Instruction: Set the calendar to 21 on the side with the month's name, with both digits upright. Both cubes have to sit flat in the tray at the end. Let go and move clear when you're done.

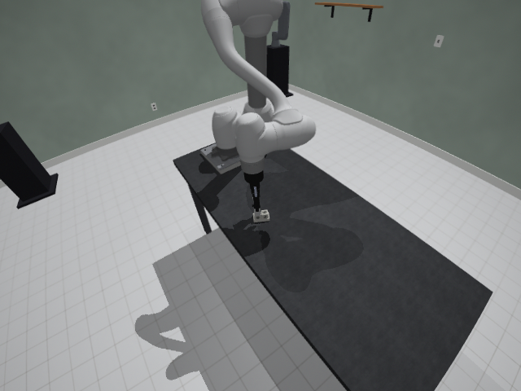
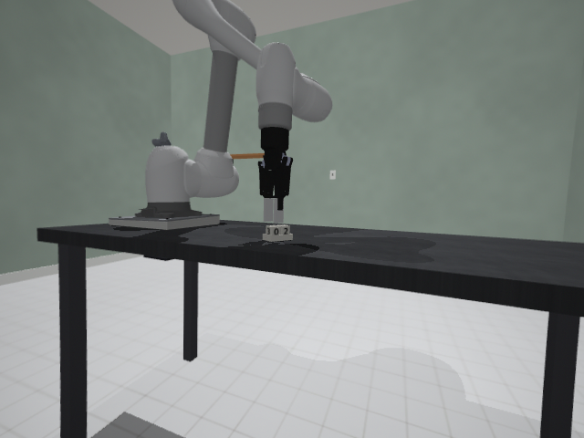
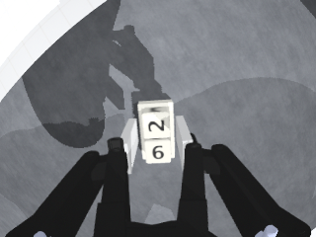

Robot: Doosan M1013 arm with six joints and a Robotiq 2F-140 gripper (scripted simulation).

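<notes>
Fingers apart over the calendar, nothing gripped.
My fingers (image 1: 256, 204) (image 2: 268, 210) point down, pale pads spaced apart, tips just above the calendar; in wrist view one pad shows on each side. Between them in that view, two white cubes: the 2 cube (image 3: 156, 124) has its top digit sideways, the 6 cube (image 3: 158, 152) reads upright from here. Both sit at the tray (image 1: 261, 220) (image 2: 276, 237) (image 3: 148, 103); seating too small to judge. Exterior side shows 0 and 2, plus a partial mark at left; month's name not legible. Tray rests on the dark tabletop (image 1: 378, 294) (image 2: 401, 255) (image 3: 237, 123), near its long edge. Farther out, my base plate (image 1: 222, 169) (image 2: 192, 223) stands on the same top.
</notes>
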